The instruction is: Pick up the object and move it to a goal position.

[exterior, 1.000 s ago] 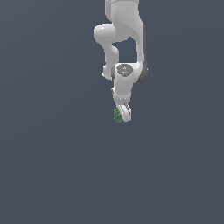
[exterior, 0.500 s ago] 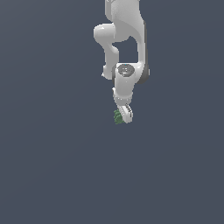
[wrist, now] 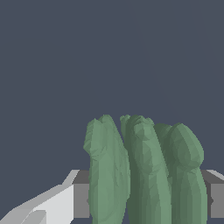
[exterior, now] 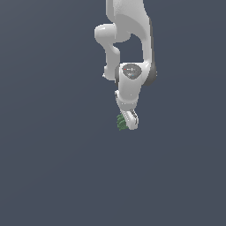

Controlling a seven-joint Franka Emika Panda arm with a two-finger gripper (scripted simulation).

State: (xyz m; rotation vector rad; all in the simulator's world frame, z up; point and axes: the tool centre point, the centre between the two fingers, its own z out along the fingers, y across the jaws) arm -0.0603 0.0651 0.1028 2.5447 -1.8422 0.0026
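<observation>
The object point(exterior: 120, 123) is a small dark-green ridged lump, like a cluster of stubby fingers. It sits at the tip of the white arm's gripper point(exterior: 127, 123), just to the exterior view's left of the near finger. In the wrist view the object point(wrist: 144, 175) fills the gap of the gripper point(wrist: 146, 197), with a grey pad point(wrist: 81, 197) against one side and the other pad point(wrist: 215, 199) close on the opposite side. The gripper is shut on it. The object's lower part is cut off by the frame.
The white arm point(exterior: 132, 44) comes down from the top of the exterior view. A plain dark grey surface point(exterior: 53, 176) lies all around.
The gripper and the green object have shifted together slightly downward and toward the exterior view's right. The grip looks the same.
</observation>
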